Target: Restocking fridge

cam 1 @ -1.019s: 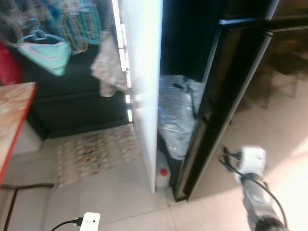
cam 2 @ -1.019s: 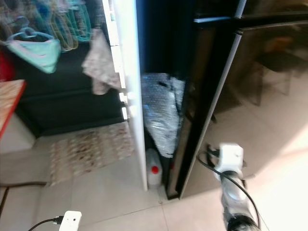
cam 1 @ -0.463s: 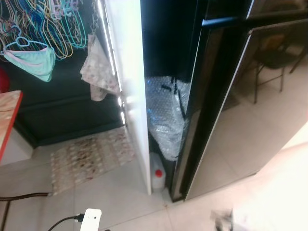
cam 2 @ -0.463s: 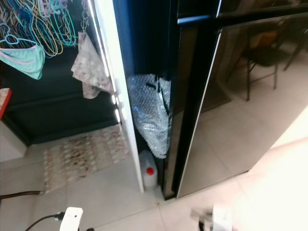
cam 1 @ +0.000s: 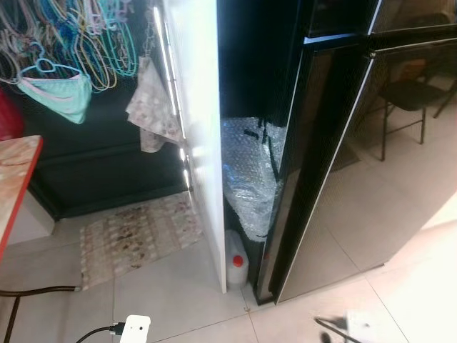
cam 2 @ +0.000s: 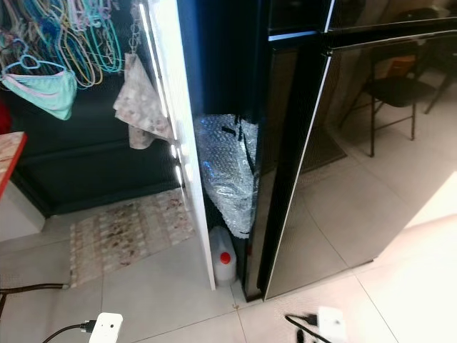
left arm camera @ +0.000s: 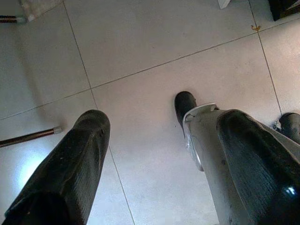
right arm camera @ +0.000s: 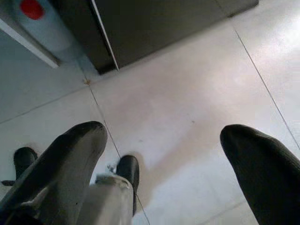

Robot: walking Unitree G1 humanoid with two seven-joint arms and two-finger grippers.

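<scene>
pale floor tiles (cam 1: 164, 286) are spreading out before the fridge (cam 1: 335, 164), which is standing with its dark doors shut beside a white panel (cam 1: 200, 136). bubble wrap (cam 1: 250, 171) and a jug (cam 1: 236, 269) are sitting in the gap between them. compared with a second ago, the right arm is dropping out of the eye view and the camera is steadying. the left gripper (left arm camera: 159, 154) and right gripper (right arm camera: 164, 159) are hanging over the tiles, fingers spread, holding nothing. no goods for restocking are showing, so the stage stays unclear.
</scene>
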